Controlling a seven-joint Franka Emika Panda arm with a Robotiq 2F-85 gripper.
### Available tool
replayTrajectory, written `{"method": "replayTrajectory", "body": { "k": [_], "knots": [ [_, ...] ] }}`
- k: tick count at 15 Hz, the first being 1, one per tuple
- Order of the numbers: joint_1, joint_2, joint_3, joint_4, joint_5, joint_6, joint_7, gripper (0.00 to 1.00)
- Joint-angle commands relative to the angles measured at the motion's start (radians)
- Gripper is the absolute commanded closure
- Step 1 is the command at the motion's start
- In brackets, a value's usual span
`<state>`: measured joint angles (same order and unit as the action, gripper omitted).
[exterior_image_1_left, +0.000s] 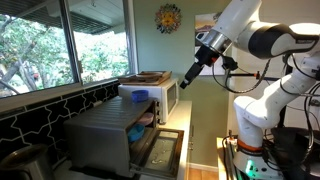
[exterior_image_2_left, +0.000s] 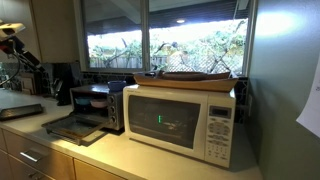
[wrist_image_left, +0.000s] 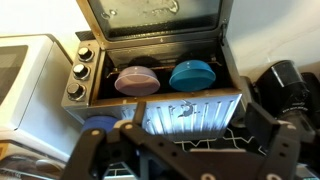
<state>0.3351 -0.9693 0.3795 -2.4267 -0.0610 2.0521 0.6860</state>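
**Two dishes in an open toaster oven (wrist_image_left: 82, 72)**

A microwave (wrist_image_left: 25, 75) stands at the right, with the oven just beside it. The oven door (wrist_image_left: 190, 118) is folded down. Inside, a purple dish (wrist_image_left: 138, 80) and a blue dish (wrist_image_left: 193, 74) sit side by side. The fingers (wrist_image_left: 92, 158) hang above, spread wide and holding nothing.

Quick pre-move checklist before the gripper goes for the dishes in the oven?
1. Gripper open: ok, the jaws stand wide and hold nothing.
2. Door of the oven open: ok, it is folded down in both exterior views.
3. Dishes in sight: ok, the wrist view shows the purple dish and the teal dish side by side inside.
4. Gripper clear of everything: ok, in an exterior view it hangs in the air in front of the oven and touches nothing.
5. Finger room between the dishes: cannot tell.
6. Headroom above the dishes inside the oven: cannot tell.
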Motion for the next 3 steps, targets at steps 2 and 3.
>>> {"method": "replayTrajectory", "body": {
  "k": [2,3],
  "knots": [
    [-0.054,-0.015,0.030,0.003,0.045,-0.001,-0.038,0.00],
    [-0.055,-0.015,0.030,0.003,0.045,-0.001,-0.038,0.00]
  ]
}}
